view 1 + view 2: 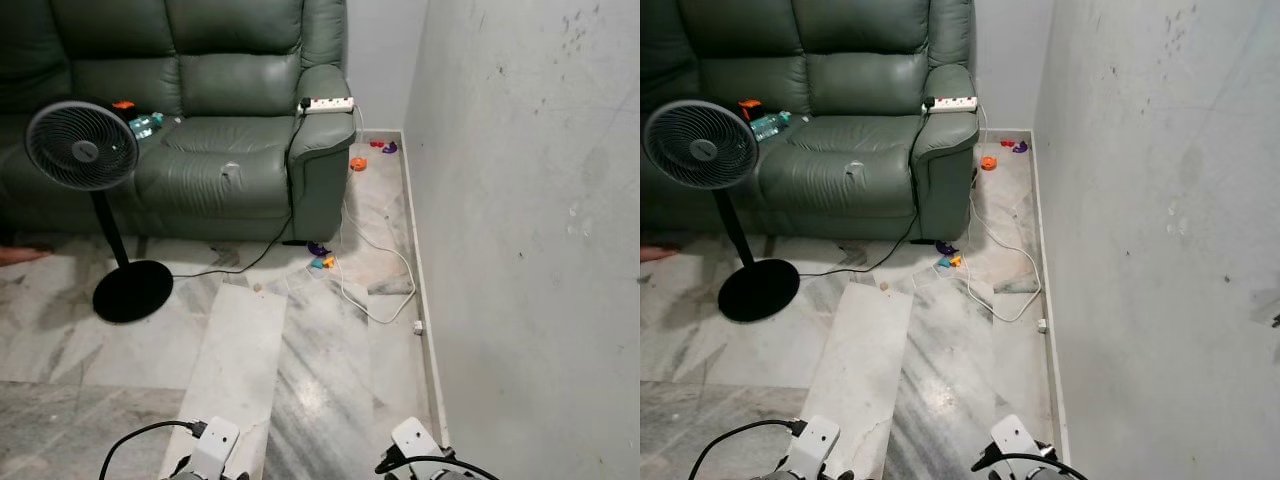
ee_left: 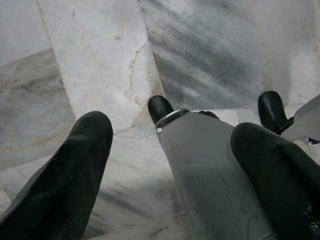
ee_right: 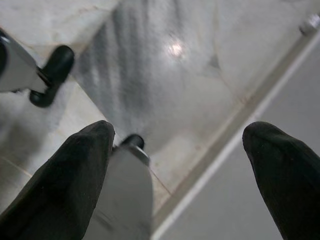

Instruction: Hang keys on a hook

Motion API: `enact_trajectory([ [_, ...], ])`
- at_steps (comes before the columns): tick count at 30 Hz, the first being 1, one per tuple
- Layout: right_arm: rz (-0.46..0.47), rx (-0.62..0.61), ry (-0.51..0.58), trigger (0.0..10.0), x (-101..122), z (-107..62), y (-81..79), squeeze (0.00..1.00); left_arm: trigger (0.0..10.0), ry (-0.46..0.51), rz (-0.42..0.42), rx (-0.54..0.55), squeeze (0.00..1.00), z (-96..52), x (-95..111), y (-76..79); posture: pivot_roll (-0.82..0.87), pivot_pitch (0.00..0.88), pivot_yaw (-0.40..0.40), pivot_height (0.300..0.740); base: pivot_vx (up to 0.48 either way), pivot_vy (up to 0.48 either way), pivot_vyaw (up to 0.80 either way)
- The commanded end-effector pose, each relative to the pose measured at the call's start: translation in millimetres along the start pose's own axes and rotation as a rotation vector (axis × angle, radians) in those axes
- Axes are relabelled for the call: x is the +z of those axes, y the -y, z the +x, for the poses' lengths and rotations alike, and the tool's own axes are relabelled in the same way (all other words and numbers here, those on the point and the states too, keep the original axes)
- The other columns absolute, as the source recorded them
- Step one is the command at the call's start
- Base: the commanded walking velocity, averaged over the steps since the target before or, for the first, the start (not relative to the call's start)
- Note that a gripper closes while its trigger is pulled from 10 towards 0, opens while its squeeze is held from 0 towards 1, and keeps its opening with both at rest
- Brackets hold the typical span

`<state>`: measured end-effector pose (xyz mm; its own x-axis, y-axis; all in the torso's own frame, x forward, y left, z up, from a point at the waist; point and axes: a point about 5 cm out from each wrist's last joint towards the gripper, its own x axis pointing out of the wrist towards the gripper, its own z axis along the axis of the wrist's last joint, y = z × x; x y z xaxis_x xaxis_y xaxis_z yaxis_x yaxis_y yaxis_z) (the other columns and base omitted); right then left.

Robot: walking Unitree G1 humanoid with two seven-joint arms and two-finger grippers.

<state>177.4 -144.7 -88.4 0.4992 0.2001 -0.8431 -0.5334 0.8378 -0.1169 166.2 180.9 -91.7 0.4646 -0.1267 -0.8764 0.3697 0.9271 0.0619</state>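
Both arms hang low at my sides; the left arm's wrist (image 1: 214, 443) and the right arm's wrist (image 1: 416, 440) sit at the bottom edge of the left eye view. My left gripper (image 2: 172, 131) is open, its two black fingers (image 2: 75, 170) spread wide over the marble floor with nothing between them. My right gripper (image 3: 180, 134) is open as well and holds nothing; it hangs over the floor next to the skirting of the grey wall. One of my silver legs (image 2: 210, 175) appears beneath each gripper.
A green leather sofa (image 1: 200, 150) stands ahead on the left, with a white power strip (image 1: 328, 103) on its armrest. A black standing fan (image 1: 85, 150) is at the left. White cable (image 1: 385, 290) and small toys (image 1: 322, 258) lie on the floor. The grey wall (image 1: 530, 230) runs along my right.
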Motion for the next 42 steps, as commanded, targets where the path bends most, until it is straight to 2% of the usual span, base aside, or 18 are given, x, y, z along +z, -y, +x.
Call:
enact_trajectory([
  [1, -0.004, 0.004, -0.002, 10.0, 0.0, 0.3, -1.9, 0.0, 10.0, -0.018, 0.023, -0.004, 0.0, -0.8, -3.4, -1.8, -0.02, 0.064, -0.011, 0.74, 0.0, 0.0, 0.0],
  [14, -0.015, 0.005, -0.019, 10.0, -5.6, -0.8, -2.1, 0.0, 10.0, -0.018, 0.036, -0.021, 0.0, -1.0, -3.9, -0.8, -0.03, 0.06, -0.011, 0.74, 0.0, 0.0, 0.0],
  [29, -0.024, 0.007, -0.029, 10.0, -8.2, -1.3, -2.7, 0.0, 10.0, -0.018, 0.022, -0.027, 0.0, -1.0, -5.3, 0.5, -0.03, 0.068, -0.013, 0.74, 0.0, -0.37, 0.0],
  [37, -0.03, 0.011, -0.031, 10.0, -9.4, -1.4, -4.0, 0.0, 10.0, -0.015, -0.001, -0.027, 0.0, -1.1, -6.2, 1.0, -0.03, 0.071, -0.012, 0.74, 0.0, 0.0, 0.0],
  [42, -0.034, 0.012, -0.03, 10.0, -9.2, -1.3, -4.5, 0.0, 10.0, -0.02, -0.004, -0.023, 0.0, -1.2, -7.2, 1.0, -0.03, 0.072, -0.012, 0.74, 0.0, 0.48, 0.0],
])
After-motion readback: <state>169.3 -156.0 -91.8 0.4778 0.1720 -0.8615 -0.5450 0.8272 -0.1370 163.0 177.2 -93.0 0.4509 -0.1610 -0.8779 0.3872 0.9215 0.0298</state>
